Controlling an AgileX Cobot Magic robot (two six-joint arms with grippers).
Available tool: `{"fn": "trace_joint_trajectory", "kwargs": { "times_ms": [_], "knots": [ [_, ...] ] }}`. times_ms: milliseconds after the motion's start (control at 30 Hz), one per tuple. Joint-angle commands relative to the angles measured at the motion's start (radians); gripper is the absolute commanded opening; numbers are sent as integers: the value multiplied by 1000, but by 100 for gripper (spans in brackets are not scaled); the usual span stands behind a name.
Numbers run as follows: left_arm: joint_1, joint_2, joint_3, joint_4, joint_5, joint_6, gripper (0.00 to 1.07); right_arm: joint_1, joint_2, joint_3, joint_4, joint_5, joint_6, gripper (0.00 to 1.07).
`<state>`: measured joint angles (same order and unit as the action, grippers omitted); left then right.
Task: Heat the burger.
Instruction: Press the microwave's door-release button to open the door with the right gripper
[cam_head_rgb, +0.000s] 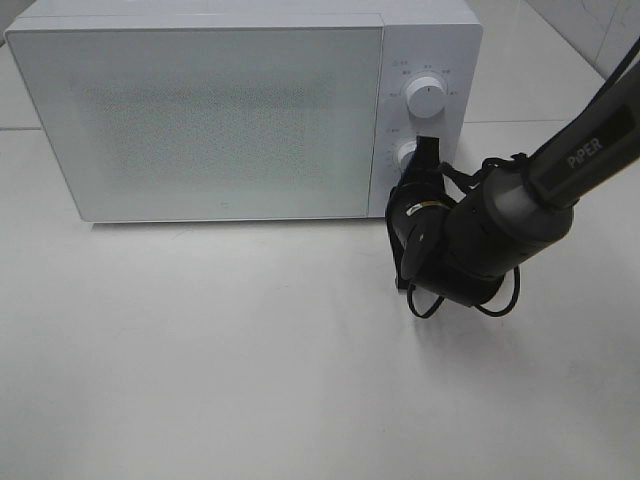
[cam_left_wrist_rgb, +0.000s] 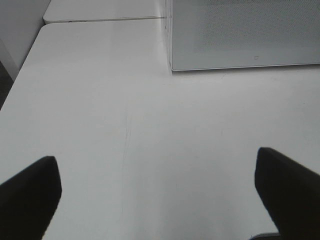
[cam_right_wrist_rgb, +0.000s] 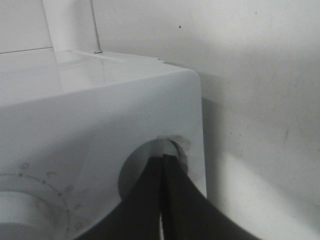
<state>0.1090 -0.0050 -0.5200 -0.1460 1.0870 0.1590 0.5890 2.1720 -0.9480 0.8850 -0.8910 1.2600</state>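
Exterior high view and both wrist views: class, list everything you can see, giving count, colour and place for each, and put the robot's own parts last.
microwave: one, white, at the back of the table, door shut
upper knob: one, white, on the microwave's panel right of the door
lower knob: one, white, below the upper knob, partly hidden by the right hand
table: one, white, under everything
wall: one, white, behind the microwave
right arm: one, dark grey, reaching in from the right
right hand: one, black, shut, tips at the lower knob
left hand: one, black, open, over bare table in front of the microwave; seen only in its wrist view
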Motion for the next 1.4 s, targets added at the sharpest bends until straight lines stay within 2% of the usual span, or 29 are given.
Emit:
{"fn": "trace_joint_trajectory", "kwargs": {
  "times_ms": [33, 333, 833, 1233, 1400],
  "knots": [
    [4, -17, 2, 0, -12, -3, 98, -15, 30, -90, -13, -162, -27, 0],
    [4, -17, 2, 0, -12, -3, 98, -26, 65, -171, 1, -246, -104, 0],
    [4, -17, 2, 0, -12, -3, 98, -26, 52, -171, 2, -222, -125, 0],
    [4, -17, 2, 0, -12, -3, 98, -24, 0, -100, -5, -138, -132, 0],
    [4, -17, 2, 0, -12, -3, 98, -24, -74, -32, -16, -7, -198, 0]
  ]
}}
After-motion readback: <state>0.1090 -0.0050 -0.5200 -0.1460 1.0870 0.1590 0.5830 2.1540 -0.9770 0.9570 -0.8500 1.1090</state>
